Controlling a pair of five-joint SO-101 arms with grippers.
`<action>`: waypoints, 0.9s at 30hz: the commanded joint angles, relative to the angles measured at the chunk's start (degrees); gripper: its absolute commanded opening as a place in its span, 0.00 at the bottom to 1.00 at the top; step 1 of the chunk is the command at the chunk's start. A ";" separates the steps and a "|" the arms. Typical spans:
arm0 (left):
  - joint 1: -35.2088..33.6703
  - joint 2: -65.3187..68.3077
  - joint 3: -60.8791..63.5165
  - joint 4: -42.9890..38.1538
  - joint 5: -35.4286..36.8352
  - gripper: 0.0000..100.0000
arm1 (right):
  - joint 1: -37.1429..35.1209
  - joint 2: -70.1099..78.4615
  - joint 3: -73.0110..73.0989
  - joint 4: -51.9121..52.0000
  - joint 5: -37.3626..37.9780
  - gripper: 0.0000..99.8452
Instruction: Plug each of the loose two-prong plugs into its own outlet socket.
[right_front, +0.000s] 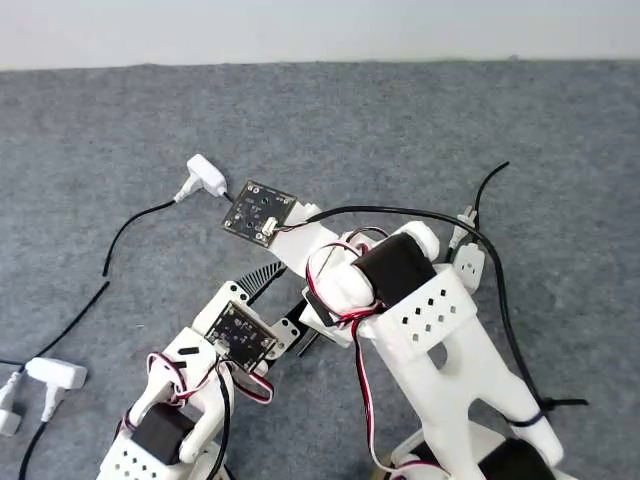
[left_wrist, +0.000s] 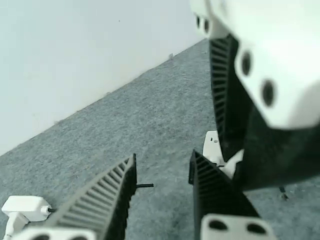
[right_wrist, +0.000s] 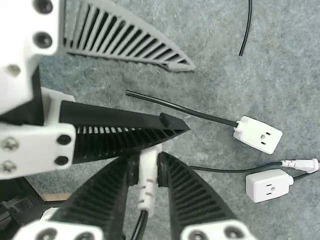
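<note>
One plug (right_wrist: 147, 186) in right pincer (right_wrist: 148, 159)

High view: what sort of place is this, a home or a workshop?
Probably a robotics lab bench: two white robot arms stand over a grey carpet-like mat, loose outlet sockets and cords lie on it, and a bare wall runs behind.

My left gripper (left_wrist: 163, 157), two ribbed dark fingers on a white plastic wrist, stood only part open. My right gripper (right_wrist: 148, 159) was clamped on a white two-prong plug (right_wrist: 146, 187), its tips close beside the left's fingers. My white right arm (right_front: 450, 360) leaned in toward my shorter-reaching left arm (right_front: 150, 395).
</note>
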 joint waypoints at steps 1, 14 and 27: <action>1.93 -0.09 -0.75 0.26 0.44 0.19 | -0.75 -1.71 -3.78 2.07 -0.97 0.01; -8.35 -0.09 -2.95 -1.67 0.88 0.19 | 9.27 3.74 -4.22 1.89 2.20 0.01; -8.97 -0.09 -3.03 -1.76 0.97 0.19 | 32.31 30.64 -24.53 1.98 7.21 0.01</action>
